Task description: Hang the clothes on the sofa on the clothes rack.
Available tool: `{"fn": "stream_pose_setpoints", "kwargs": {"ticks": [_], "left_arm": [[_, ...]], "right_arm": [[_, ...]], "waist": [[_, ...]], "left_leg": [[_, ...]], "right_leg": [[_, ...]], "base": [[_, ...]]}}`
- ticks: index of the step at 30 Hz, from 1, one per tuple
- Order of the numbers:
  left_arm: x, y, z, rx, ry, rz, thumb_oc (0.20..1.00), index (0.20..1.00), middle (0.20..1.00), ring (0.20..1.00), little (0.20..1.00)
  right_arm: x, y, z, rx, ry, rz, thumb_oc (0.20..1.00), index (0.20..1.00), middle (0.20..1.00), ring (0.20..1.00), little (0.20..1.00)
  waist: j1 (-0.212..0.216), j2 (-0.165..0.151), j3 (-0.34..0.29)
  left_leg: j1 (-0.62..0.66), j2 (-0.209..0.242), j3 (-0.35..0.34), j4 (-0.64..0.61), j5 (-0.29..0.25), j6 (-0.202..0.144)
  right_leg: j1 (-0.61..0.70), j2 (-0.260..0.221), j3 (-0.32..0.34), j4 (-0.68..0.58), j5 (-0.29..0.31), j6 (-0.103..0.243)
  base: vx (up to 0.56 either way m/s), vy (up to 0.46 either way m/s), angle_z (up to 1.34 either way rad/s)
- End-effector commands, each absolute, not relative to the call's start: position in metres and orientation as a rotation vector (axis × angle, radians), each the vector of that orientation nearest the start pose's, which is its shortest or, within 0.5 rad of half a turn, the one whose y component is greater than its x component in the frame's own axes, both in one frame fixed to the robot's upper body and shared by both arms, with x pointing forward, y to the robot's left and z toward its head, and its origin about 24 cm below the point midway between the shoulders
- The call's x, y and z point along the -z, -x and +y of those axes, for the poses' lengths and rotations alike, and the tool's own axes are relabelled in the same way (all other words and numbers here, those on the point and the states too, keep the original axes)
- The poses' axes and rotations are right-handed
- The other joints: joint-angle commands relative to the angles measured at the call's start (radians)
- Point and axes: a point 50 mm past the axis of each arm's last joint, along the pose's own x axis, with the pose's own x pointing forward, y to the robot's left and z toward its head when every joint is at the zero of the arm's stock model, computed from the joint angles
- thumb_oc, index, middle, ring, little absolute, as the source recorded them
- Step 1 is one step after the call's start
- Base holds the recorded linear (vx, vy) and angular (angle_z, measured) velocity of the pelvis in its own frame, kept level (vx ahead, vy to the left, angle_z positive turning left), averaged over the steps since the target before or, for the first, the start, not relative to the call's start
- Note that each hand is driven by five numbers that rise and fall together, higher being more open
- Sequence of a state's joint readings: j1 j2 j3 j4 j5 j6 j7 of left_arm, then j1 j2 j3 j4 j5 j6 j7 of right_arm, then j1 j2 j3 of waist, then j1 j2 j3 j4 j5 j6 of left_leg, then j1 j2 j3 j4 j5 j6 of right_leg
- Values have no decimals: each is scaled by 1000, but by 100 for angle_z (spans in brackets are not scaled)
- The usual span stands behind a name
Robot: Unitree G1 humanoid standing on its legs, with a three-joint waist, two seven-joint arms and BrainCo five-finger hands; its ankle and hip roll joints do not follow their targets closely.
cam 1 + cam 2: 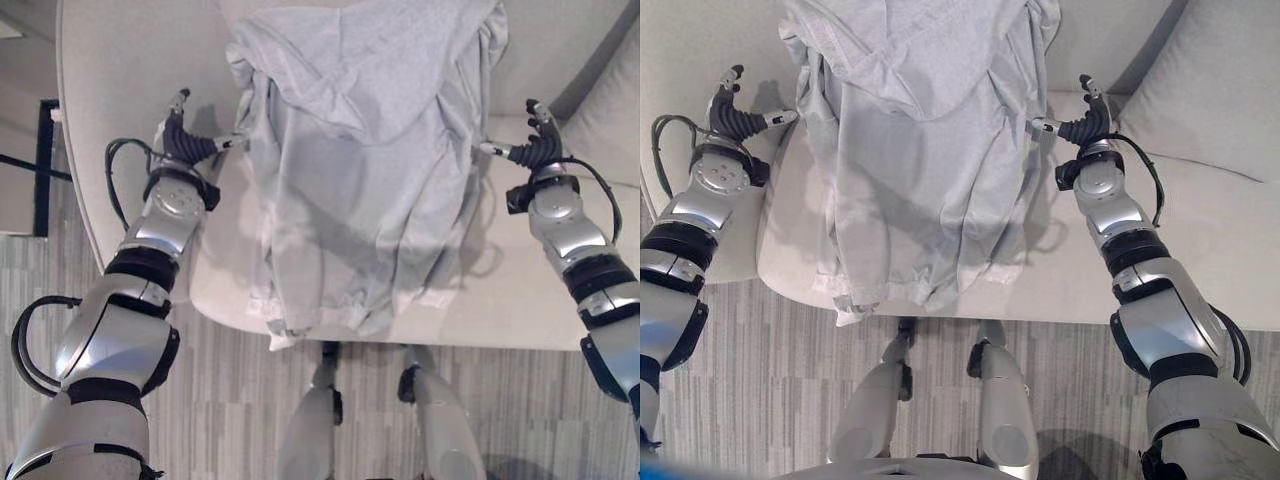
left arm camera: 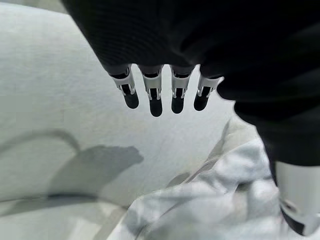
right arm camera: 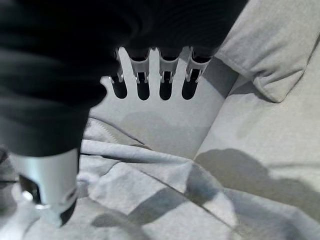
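A light grey garment (image 1: 360, 170) lies spread down the sofa seat (image 1: 130, 80), its hem hanging over the front edge. My left hand (image 1: 185, 140) sits beside the garment's left edge, fingers (image 2: 156, 97) straight over the bare seat and thumb (image 2: 297, 200) beside the cloth (image 2: 215, 200). My right hand (image 1: 535, 148) is at the garment's right edge, with fingers (image 3: 167, 82) straight and thumb (image 3: 47, 185) above the folds (image 3: 150, 195). Neither hand holds cloth.
A pale cushion (image 1: 1220, 90) leans in the sofa's right corner, just beyond my right hand. Striped grey floor (image 1: 230, 400) runs in front of the sofa. A dark frame (image 1: 42, 170) stands at the far left.
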State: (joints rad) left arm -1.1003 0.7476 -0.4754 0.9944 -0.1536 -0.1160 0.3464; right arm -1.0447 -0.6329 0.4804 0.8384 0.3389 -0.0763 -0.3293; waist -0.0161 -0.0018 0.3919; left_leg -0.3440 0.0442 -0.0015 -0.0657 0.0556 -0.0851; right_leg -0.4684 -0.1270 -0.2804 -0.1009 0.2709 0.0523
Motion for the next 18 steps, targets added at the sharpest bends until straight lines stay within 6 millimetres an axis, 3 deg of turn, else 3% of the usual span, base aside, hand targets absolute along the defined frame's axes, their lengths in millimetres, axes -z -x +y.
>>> {"fn": "stream_pose_setpoints", "kwargs": {"ticks": [1, 5, 12, 18], "left_arm": [[-251, -388, 296, -512, -852, -278, 1000, 1000, 1000, 1000, 1000], [-257, -387, 303, -513, -895, -248, 1000, 1000, 1000, 1000, 1000], [-256, -398, 283, -448, -915, -235, 1000, 1000, 1000, 1000, 1000], [-236, -404, 271, -410, -878, -177, 1000, 1000, 1000, 1000, 1000]], "right_arm": [[-227, -400, -229, 275, 456, -319, 1000, 1000, 1000, 1000, 1000], [-239, -404, -221, 235, 500, -332, 1000, 1000, 1000, 1000, 1000], [-250, -409, -216, 228, 517, -321, 1000, 1000, 1000, 1000, 1000], [-249, -412, -206, 207, 528, -306, 1000, 1000, 1000, 1000, 1000]], "waist": [[31, 3, -72], [34, 6, -65], [40, 6, -50], [41, 0, -34]], "left_leg": [[-44, 3, 35, -22, 91, -63], [-54, 3, 39, -22, 93, -65], [-80, 0, 35, -22, 104, -67], [-84, -4, 32, -22, 107, -65]], "right_leg": [[0, -57, 32, 14, -17, 209], [-12, -56, 28, 14, -9, 209], [-36, -56, 26, 14, 1, 209], [-41, -55, 30, 14, 3, 209]], "base": [[0, 0, 0], [0, 0, 0], [-7, -1, 5], [-2, -5, 3]]}}
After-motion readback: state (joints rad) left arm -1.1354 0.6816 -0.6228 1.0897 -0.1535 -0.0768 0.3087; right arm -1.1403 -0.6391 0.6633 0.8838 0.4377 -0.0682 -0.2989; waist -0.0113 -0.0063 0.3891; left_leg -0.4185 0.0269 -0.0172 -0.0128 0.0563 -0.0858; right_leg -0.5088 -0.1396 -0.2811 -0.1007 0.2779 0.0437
